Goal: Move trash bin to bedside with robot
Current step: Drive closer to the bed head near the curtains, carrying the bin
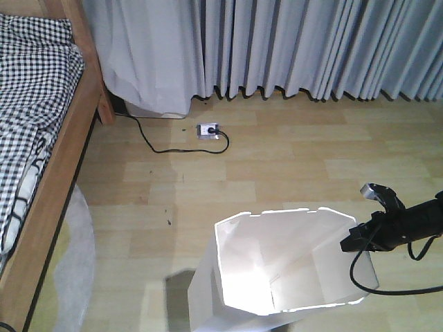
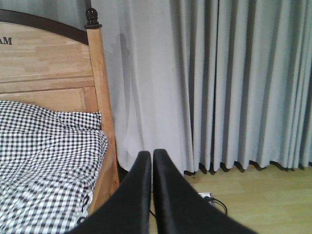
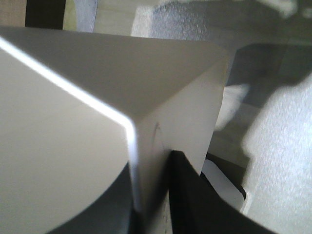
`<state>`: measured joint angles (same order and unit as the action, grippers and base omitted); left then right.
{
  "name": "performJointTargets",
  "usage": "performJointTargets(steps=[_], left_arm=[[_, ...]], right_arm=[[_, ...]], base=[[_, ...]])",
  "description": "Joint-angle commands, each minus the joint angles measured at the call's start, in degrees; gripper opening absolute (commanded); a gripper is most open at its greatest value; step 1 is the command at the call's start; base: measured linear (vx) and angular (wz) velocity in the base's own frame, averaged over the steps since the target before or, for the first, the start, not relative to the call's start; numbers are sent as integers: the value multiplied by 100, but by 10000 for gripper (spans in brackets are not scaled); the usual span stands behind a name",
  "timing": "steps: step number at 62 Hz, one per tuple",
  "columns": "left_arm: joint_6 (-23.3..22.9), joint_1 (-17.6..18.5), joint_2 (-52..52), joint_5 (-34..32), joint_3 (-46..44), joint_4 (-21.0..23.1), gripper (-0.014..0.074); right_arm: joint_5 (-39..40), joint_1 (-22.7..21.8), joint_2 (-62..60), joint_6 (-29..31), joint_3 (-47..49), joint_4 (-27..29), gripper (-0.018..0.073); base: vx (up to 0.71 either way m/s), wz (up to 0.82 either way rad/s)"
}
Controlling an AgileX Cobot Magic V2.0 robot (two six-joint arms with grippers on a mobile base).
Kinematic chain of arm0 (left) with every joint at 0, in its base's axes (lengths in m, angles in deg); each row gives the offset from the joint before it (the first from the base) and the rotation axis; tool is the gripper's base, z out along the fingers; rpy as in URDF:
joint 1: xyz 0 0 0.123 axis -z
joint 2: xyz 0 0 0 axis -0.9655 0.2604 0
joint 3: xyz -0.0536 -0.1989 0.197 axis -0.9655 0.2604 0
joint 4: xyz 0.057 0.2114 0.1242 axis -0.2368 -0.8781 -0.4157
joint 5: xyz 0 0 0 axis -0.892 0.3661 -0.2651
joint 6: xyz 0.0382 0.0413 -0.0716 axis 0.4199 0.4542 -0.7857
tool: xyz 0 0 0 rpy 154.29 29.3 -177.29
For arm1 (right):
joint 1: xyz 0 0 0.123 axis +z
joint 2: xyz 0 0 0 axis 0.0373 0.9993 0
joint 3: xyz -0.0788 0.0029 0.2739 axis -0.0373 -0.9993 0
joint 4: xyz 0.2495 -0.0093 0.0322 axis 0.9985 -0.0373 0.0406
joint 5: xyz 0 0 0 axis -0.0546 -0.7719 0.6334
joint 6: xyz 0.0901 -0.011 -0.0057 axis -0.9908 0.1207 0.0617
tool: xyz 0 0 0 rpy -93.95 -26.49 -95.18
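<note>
The bin (image 1: 277, 266) is seen held above the wooden floor (image 1: 277, 166), apart from the bed (image 1: 52, 173) at the left. Its right rim wall is gripped by the right gripper (image 1: 354, 241). The left gripper (image 2: 152, 163) is held clenched on nothing, raised beside the bed and pointed toward the curtain (image 2: 234, 83)

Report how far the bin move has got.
Done: the right hand grips the trash bin wall at its rim. In hand: the haul, with open floor between bin and bed frame. Remaining: bring it beside the bed, release. The left hand is shut, idle.
</note>
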<state>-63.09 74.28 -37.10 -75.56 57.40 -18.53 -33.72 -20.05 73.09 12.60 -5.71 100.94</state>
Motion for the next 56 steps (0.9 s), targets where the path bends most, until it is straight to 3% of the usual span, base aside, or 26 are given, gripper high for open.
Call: performJointTargets(steps=[1, 56], left_arm=[[-79, 35, -43, -421, 70, 54, -6], [-79, 35, -43, -421, 70, 54, -6]], right_arm=[[-1400, -6, -416, -88, 30, 319, -4], [-1400, -6, -416, -88, 30, 319, -4]], base=[[27, 5], [24, 1]])
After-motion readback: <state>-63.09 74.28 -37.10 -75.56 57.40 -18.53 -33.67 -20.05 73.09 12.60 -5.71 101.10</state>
